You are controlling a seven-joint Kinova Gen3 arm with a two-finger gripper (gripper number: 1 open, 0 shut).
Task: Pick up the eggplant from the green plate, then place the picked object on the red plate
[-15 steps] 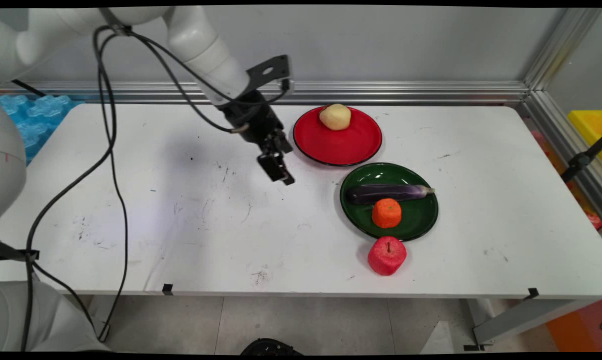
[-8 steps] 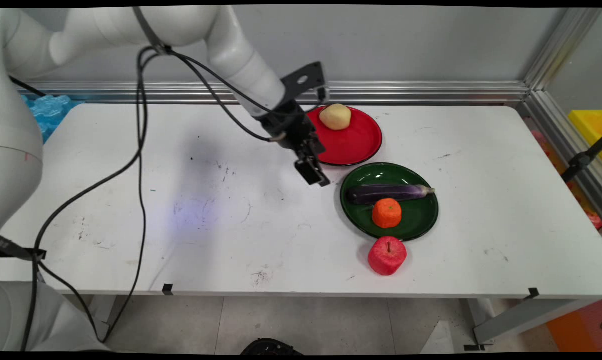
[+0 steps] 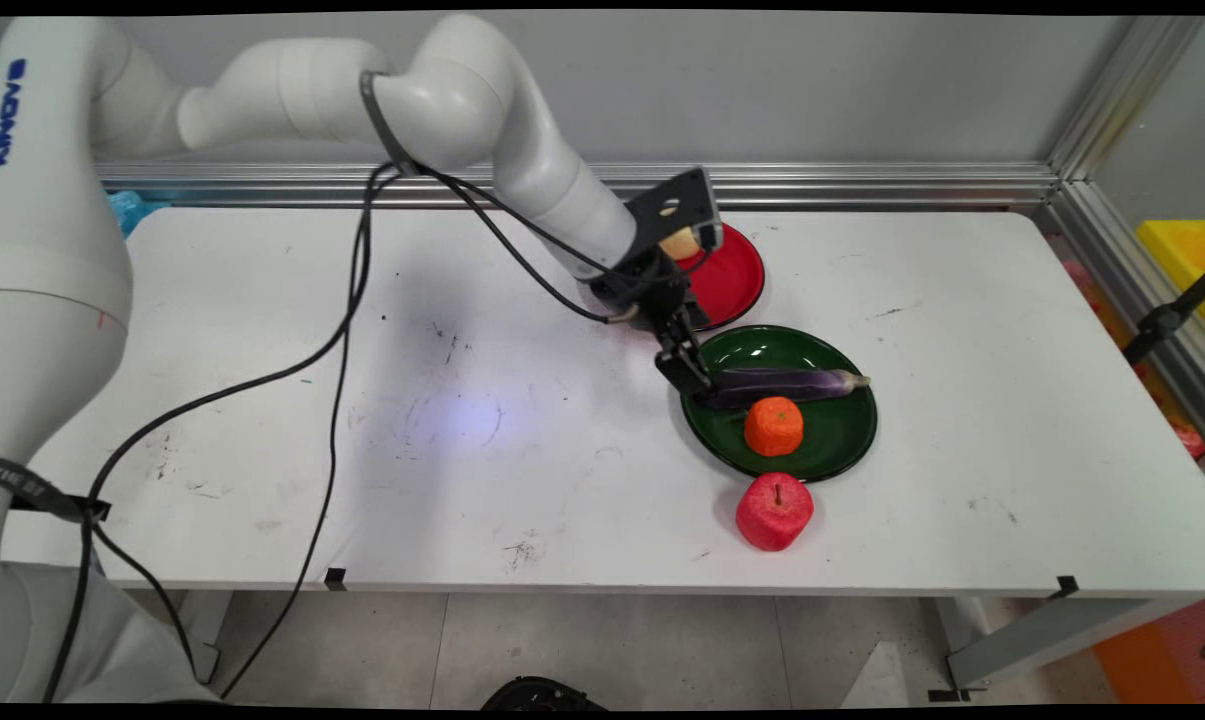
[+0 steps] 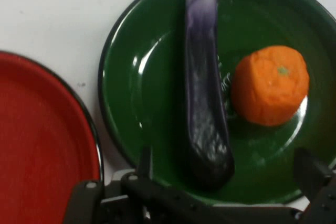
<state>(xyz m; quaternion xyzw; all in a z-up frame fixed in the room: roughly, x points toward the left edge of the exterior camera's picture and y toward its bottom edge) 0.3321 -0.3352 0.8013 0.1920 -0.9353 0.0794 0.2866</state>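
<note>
Black gripper (image 3: 684, 368), as we find it, hangs over the left rim of the green plate (image 3: 842, 440), at the blunt dark end of the purple eggplant (image 3: 782, 384). In the hand view its fingers (image 4: 144, 162) stand wide apart, one on either side of that end of the eggplant (image 4: 205, 103), and grasp nothing; we cannot tell whether they touch the plate (image 4: 142, 77).

We note the eggplant lying lengthwise across the green plate, with an orange (image 3: 773, 425) just beside it on the same plate; in the hand view the orange (image 4: 270, 85) sits apart from the eggplant by a narrow strip of green.

A red plate (image 3: 737, 280) lies just behind the green one, partly hidden by the arm, and bears a pale yellow fruit (image 3: 680, 243). A red apple (image 3: 774, 511) stands on the white table (image 3: 462, 450), just in front of the green plate.
</note>
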